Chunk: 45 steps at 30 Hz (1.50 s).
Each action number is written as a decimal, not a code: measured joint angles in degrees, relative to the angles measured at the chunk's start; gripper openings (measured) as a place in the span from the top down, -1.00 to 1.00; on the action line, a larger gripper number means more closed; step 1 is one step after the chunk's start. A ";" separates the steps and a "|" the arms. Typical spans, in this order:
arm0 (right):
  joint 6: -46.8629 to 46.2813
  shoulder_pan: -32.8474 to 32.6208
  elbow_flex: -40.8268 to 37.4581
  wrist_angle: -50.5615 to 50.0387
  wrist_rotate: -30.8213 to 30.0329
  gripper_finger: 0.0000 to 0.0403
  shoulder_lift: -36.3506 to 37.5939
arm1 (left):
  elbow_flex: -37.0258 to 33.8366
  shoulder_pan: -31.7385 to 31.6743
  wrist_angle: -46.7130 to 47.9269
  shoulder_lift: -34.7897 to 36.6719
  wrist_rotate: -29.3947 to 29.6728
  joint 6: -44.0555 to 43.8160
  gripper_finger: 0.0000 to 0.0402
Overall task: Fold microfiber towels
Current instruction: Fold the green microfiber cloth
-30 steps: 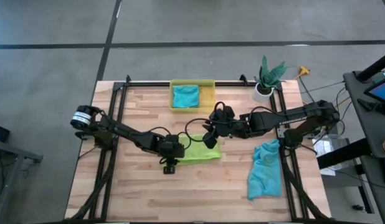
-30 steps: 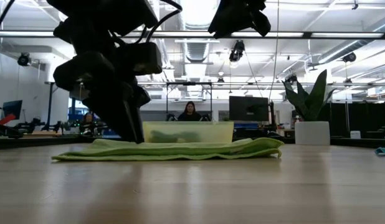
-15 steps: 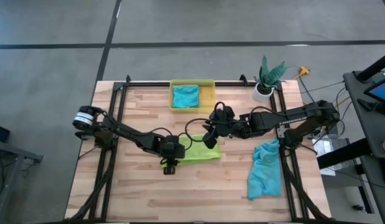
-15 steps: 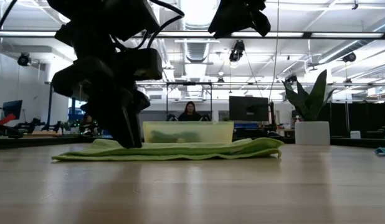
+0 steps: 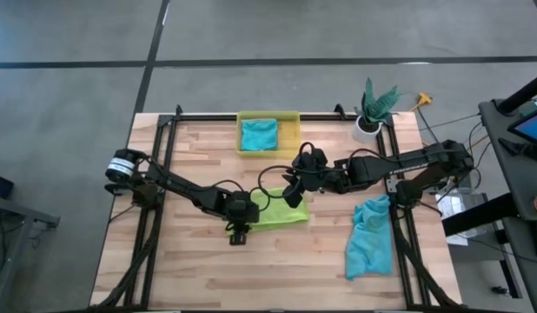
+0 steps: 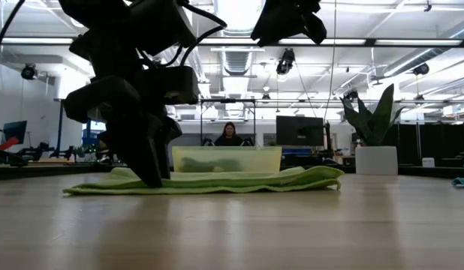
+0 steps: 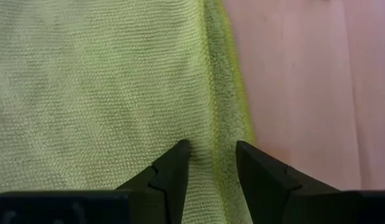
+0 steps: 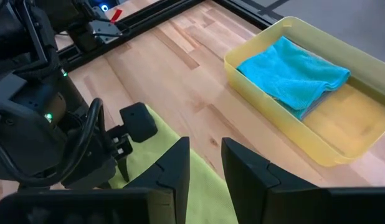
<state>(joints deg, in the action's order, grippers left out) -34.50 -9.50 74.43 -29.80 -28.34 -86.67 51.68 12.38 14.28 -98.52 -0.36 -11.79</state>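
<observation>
Both grippers (image 7: 211,155) (image 8: 205,155) point fingers, slightly parted, toward the lime towel (image 5: 281,214).

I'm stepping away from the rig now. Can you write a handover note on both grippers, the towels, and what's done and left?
Left gripper: jaws open, down on the lime green towel at its edge.
Right gripper: jaws open, raised over the same towel's far side.
Green towel lies flat mid-table, apparently folded once.
One teal towel sits folded in the yellow bin.
The other teal towel is crumpled at the table's right edge, unfolded.
Left: finish the green, then fold that teal one.
</observation>
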 joint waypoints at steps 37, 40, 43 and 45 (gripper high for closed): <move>0.04 -0.02 0.00 -0.03 0.00 0.56 0.00 | 4.07 0.02 4.81 -0.07 -1.05 -2.40 0.99; 0.02 0.00 0.00 -1.32 0.30 0.56 0.00 | 4.18 0.02 5.01 -0.05 -1.07 -2.47 0.99; -0.06 0.00 0.00 -5.43 2.25 0.56 -0.02 | 4.76 0.02 6.00 0.01 -1.33 -2.49 0.99; -1.22 -0.04 0.00 -8.90 3.23 0.56 -0.02 | 4.90 0.02 6.30 0.04 -1.49 -2.49 0.99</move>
<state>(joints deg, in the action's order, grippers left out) -35.72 -9.53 74.43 -38.70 -25.11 -86.70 56.58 12.40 20.58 -98.48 -1.85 -14.28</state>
